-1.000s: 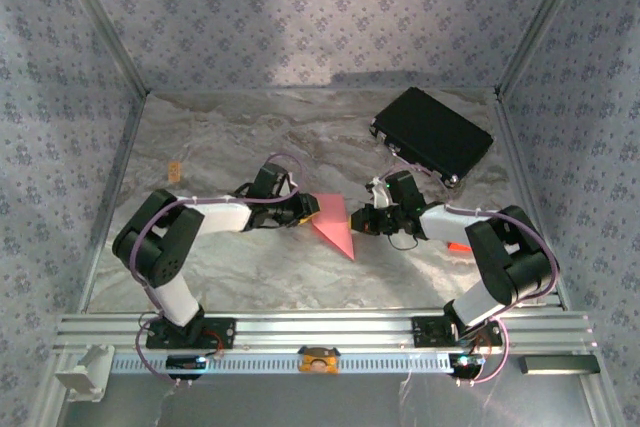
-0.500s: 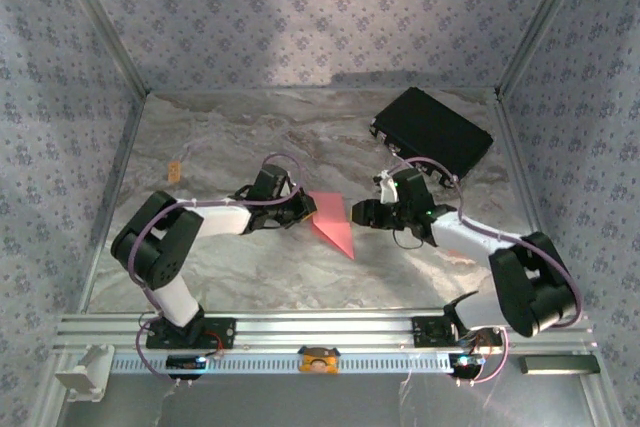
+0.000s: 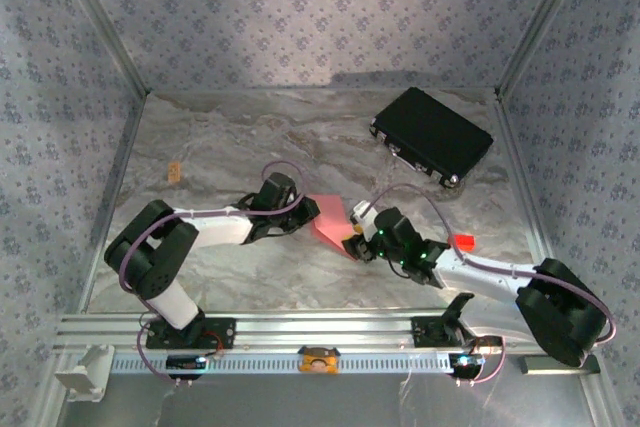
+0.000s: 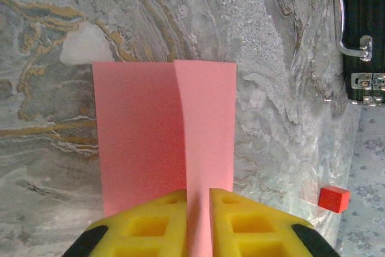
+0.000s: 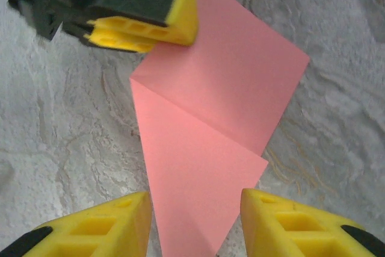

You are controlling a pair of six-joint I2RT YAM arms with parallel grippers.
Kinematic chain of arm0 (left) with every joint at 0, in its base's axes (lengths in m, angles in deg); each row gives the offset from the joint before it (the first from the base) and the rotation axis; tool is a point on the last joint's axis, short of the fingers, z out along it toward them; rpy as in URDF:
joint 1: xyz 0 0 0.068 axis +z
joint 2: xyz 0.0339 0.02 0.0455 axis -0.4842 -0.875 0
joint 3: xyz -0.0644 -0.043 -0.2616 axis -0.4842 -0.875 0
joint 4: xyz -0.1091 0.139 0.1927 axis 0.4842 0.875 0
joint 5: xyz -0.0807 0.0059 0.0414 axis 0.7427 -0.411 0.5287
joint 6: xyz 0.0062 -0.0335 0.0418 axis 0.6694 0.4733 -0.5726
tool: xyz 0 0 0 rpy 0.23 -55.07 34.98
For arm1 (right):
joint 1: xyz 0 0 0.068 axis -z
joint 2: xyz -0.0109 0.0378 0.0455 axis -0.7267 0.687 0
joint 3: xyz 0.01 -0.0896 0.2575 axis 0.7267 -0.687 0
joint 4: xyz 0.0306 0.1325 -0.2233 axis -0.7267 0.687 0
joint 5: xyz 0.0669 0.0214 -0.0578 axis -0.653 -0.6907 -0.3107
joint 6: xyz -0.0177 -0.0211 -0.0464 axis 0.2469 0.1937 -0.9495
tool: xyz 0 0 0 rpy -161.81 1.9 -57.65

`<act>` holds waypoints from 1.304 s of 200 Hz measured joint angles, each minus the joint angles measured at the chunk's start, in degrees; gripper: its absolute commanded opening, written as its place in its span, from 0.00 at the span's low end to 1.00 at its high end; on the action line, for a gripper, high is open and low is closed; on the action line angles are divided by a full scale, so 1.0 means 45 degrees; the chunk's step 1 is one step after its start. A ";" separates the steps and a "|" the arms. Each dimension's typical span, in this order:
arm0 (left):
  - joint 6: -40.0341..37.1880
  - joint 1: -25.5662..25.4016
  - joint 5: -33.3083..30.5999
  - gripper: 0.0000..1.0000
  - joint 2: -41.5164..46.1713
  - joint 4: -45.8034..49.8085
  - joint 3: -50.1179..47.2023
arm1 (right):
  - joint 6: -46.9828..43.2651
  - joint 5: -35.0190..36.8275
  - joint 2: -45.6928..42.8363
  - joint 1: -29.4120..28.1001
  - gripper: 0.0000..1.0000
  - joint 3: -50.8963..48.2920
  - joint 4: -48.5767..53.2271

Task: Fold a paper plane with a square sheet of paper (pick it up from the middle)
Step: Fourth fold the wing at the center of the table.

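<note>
The square sheet of paper (image 3: 331,221) is salmon pink and lies on the marble table, folded into a pointed shape with a centre crease. In the left wrist view the paper (image 4: 144,130) has a raised middle fold running between my yellow fingers. My left gripper (image 4: 198,221) is slightly open over that fold at the paper's blunt end (image 3: 303,214). My right gripper (image 5: 195,221) stands open, one finger on each side of the paper's pointed tip (image 5: 192,173). From above, the right gripper (image 3: 356,240) sits at the near right of the paper.
A black case (image 3: 432,134) lies at the back right, its latches toward the paper (image 4: 361,28). A small red block (image 3: 463,243) sits beside the right arm. A tiny orange tag (image 3: 175,171) lies at the left. Frame walls close in the table.
The right arm swung from the paper's right side toward the near edge and now sits at the pointed tip, its jaws opened. The left gripper stayed at the paper.
</note>
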 measured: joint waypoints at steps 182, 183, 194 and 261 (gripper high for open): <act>-0.0121 0.0010 0.0631 0.09 0.0000 -0.0005 0.0350 | -0.3245 0.4430 0.3351 -0.2968 0.45 0.0005 -0.2385; -0.0117 0.0010 0.0636 0.09 0.0000 -0.0010 0.0350 | -0.3254 0.4439 0.3361 -0.2973 0.45 0.0010 -0.2390; 0.0019 0.0010 0.0631 0.08 0.0005 -0.0010 0.0350 | -0.3279 0.4682 0.3521 -0.3045 0.45 0.0053 -0.2497; 0.0345 0.0039 0.0505 0.09 0.0180 0.0015 0.0350 | -0.3308 0.5523 0.3818 -0.3075 0.34 0.0068 -0.2895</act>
